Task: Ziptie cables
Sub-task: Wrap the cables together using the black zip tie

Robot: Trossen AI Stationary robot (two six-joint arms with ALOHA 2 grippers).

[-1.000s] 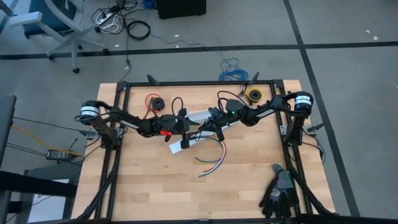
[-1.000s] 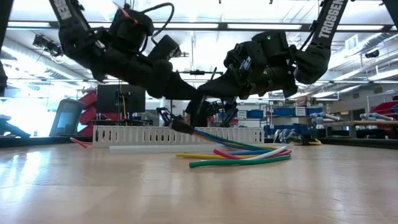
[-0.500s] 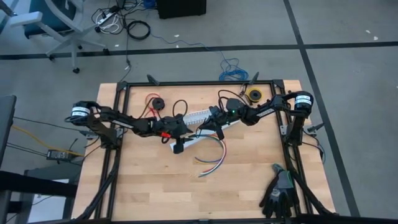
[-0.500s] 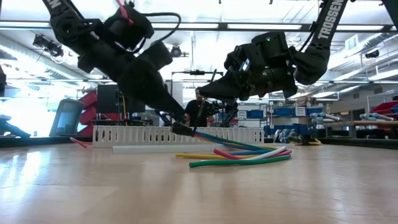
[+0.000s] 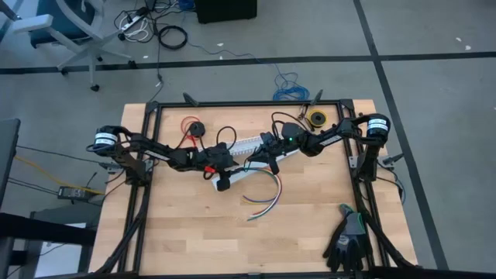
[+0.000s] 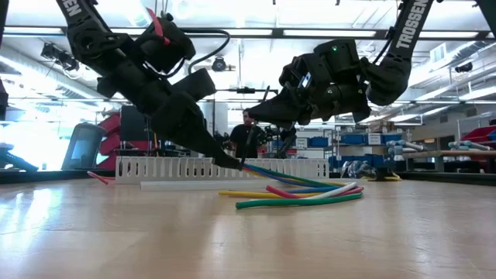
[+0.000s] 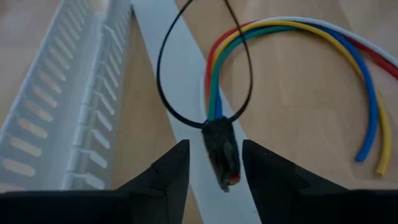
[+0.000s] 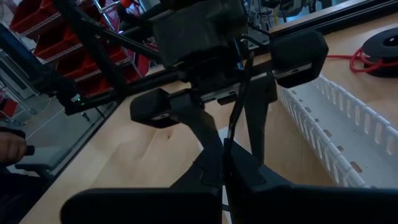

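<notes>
Left gripper (image 7: 214,163): I see jaws half-open, straddling the cables (image 7: 219,152) end, lower centre.
Right gripper (image 8: 227,163): shut, pinching the ziptie (image 7: 186,68).
Loop: rings bundle, just ahead.

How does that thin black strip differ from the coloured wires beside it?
The ziptie is one thin black strip; the cables are several thicker wires in red, yellow, green, blue and white. The ziptie is bent into a loop; the cables sweep in an open curve with free ends. They meet at the cables' dark-wrapped end, between the open fingers of the left gripper.
</notes>
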